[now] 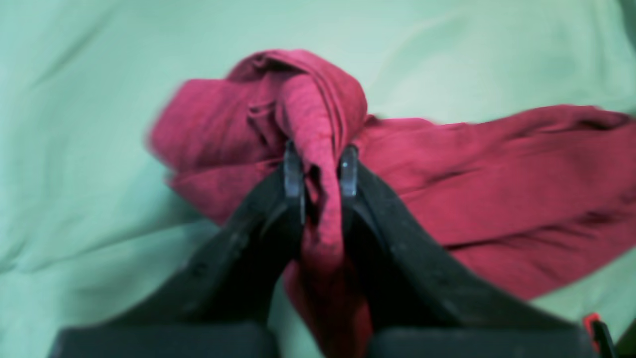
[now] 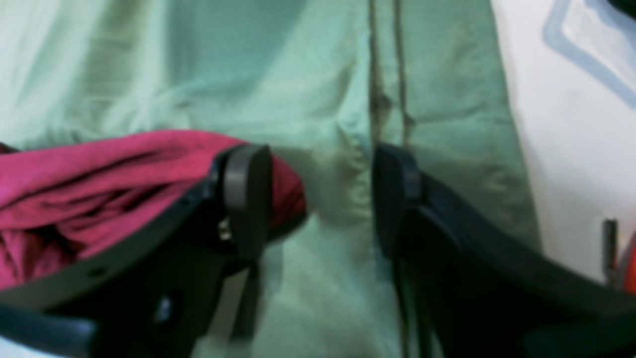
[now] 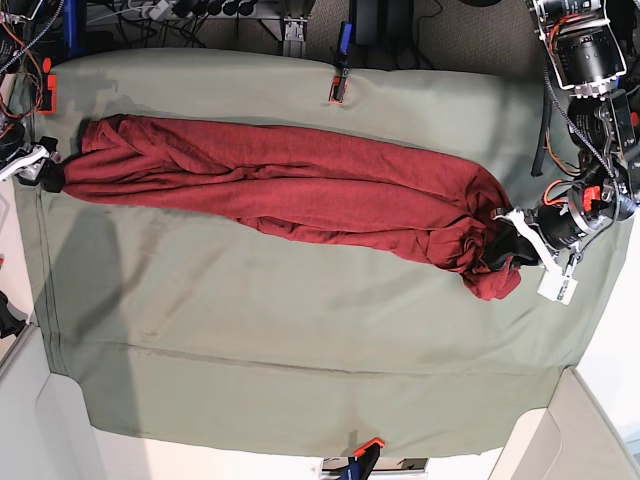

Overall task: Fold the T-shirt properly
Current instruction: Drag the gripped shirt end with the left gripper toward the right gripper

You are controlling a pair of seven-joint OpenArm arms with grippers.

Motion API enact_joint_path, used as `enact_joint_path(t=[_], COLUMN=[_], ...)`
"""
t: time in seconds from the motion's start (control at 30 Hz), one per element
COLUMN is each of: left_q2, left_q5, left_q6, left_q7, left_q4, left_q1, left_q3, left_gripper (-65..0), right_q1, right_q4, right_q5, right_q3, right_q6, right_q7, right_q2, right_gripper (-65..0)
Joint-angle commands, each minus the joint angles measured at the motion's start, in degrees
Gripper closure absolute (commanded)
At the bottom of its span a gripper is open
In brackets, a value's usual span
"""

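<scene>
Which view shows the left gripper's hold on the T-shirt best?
The left wrist view: the left gripper is shut on a bunched fold of the T-shirt, seen close between the fingers. The base view shows the same grip small, at the shirt's end. The right wrist view does not show it.

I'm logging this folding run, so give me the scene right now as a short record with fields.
shirt: dark red T-shirt, bunched into a long roll across the table cloth
left gripper: shut on a fold at one end of the shirt
right gripper: open at the other end, one finger against the cloth, nothing held
folding: not yet done
</scene>
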Motion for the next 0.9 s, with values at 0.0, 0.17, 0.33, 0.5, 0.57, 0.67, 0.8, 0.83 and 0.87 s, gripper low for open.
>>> enact_joint_path(t=[0.0, 0.17, 0.33, 0.5, 0.57, 0.67, 0.8, 0.83, 0.87], left_q2=[-0.8, 0.3, 1.5, 6.7, 8.8, 11.6, 14.7, 15.5, 16.3], left_q5=[-1.9, -3.7, -3.7, -2.3, -1.8, -1.2, 2.7, 3.5, 4.7], left_q6=[-0.3, -0.3, -0.3, -0.3, -0.3, -0.3, -0.3, -0.3, -0.3], left_q7=[-1.2, -1.2, -1.2, -1.2, -1.2, -1.0, -1.3, -1.8, -2.5], left_q4=[3.0, 15.3, 21.6, 21.6, 21.6, 21.6, 20.7, 20.1, 19.3], left_q1=[-0.2, 5.5, 9.6, 9.9, 9.9, 9.9, 9.9, 9.9, 9.9], left_q3=[-0.1, 2.9, 10.2, 17.4, 19.7, 23.2, 28.1, 29.0, 29.9], left_gripper=[0.0, 0.0, 0.0, 0.0, 0.0, 0.0, 0.0, 0.0, 0.0], right_q1=[0.7, 0.7, 0.7, 0.7, 0.7, 0.6, 0.6, 0.6, 0.6], right_q4=[0.9, 0.9, 0.9, 0.9, 0.9, 0.9, 0.9, 0.9, 0.9], right_q5=[1.6, 2.3, 2.3, 2.3, 2.2, 1.5, 1.0, 1.0, 1.3], right_q3=[0.4, 0.4, 0.4, 0.4, 0.4, 0.4, 0.4, 0.4, 0.4], right_q6=[0.4, 0.4, 0.4, 0.4, 0.4, 0.4, 0.4, 0.4, 0.4], right_q7=[0.9, 0.9, 0.9, 0.9, 0.9, 0.7, 0.5, 0.4, 0.2], right_q2=[1.2, 1.2, 1.3, 1.3, 1.3, 1.3, 1.3, 1.2, 1.2], right_gripper=[-32.9, -32.9, -32.9, -32.9, -32.9, -32.9, -33.0, -33.0, -33.0])
